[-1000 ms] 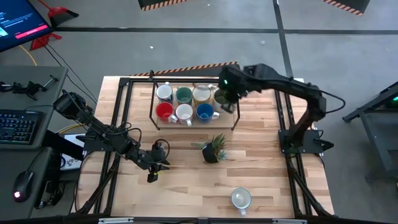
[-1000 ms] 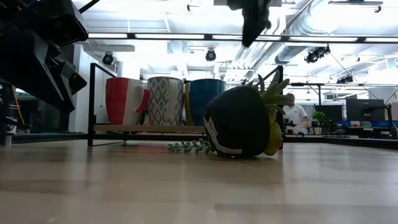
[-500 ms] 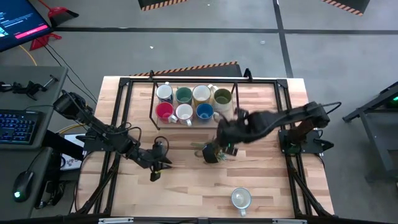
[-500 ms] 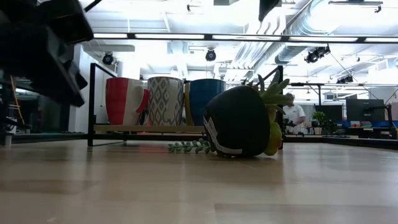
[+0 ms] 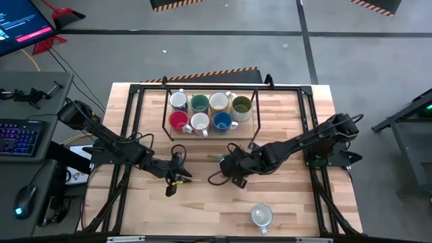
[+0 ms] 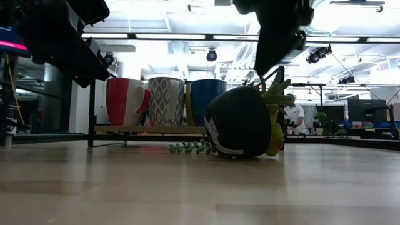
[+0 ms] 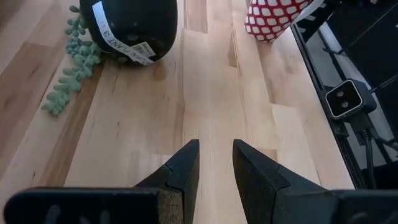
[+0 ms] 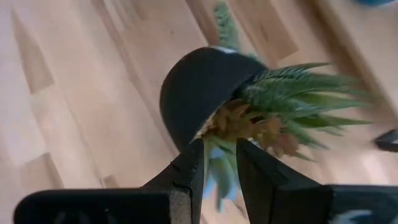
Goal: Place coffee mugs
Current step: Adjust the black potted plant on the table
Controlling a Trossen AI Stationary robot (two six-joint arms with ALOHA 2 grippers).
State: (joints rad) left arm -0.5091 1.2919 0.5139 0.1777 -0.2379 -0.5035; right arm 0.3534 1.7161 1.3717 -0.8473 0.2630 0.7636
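Note:
Seven mugs stand in a black-framed rack (image 5: 167, 115): white (image 5: 178, 100), teal (image 5: 199, 103), cream (image 5: 218, 102) and olive (image 5: 241, 104) behind; red (image 5: 178, 121), white (image 5: 200, 122) and blue (image 5: 222, 121) in front. A white mug with a red pattern (image 5: 261, 216) (image 7: 273, 18) stands alone near the table's near edge. My right gripper (image 5: 234, 170) (image 8: 220, 149) is open, low over the tipped black plant pot (image 8: 193, 93), with green leaves (image 8: 217, 174) between its fingers. My left gripper (image 5: 177, 177) (image 7: 216, 149) is open over bare wood, left of the pot. My right gripper comes slanting down at the plant's leafy end (image 8: 261, 118). Leaves show between its two fingers, but I cannot tell whether the fingers touch them. The pot lies on its side on the table.
The black pot (image 6: 240, 122) lies tipped in front of the rack, a trailing green sprig (image 7: 65, 87) beside it on the wood. Black rails (image 5: 135, 121) run along the table's left and right sides. Bare wood lies between the pot and the lone mug.
My right gripper has swung from above the olive mug at the rack's right end toward the near edge and down, ending over the tipped plant. The olive mug stays in the rack. My left gripper has edged slightly right, toward the plant.

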